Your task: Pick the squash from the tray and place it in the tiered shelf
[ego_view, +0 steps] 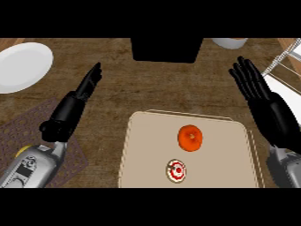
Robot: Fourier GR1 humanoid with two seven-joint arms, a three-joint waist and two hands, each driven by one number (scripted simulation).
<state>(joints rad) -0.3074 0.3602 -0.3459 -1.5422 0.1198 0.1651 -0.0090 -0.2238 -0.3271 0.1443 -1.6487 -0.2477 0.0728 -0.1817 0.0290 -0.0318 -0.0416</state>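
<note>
Both robot hands hang above the desk (114, 70) with fingers straight and holding nothing. My left robot hand (87, 84) shows at about 9 o'clock in the view, edge-on, fingers pointing toward 12, over bare wood just beyond a dark mat (22, 132). My right robot hand (249, 79) is at about 2 o'clock, palm spread, fingers apart and pointing toward 12, just to the right of the tray (146, 150).

That beige tray lies at 6 o'clock, between my two forearms. On it, toward its far middle part, lies the orange squash (190, 137), untouched by either hand. Just nearer to me, at 7 o'clock from the squash, sits a small round red-and-white thing (176, 170); what it is I cannot tell.

At 10 o'clock a white plate (16, 66) rests on the desk. At 12 o'clock stands a black block (166, 49), with a white bowl (229, 43) to its right. White wire shelf (289, 66) shows at 3 o'clock, beside my right forearm.
</note>
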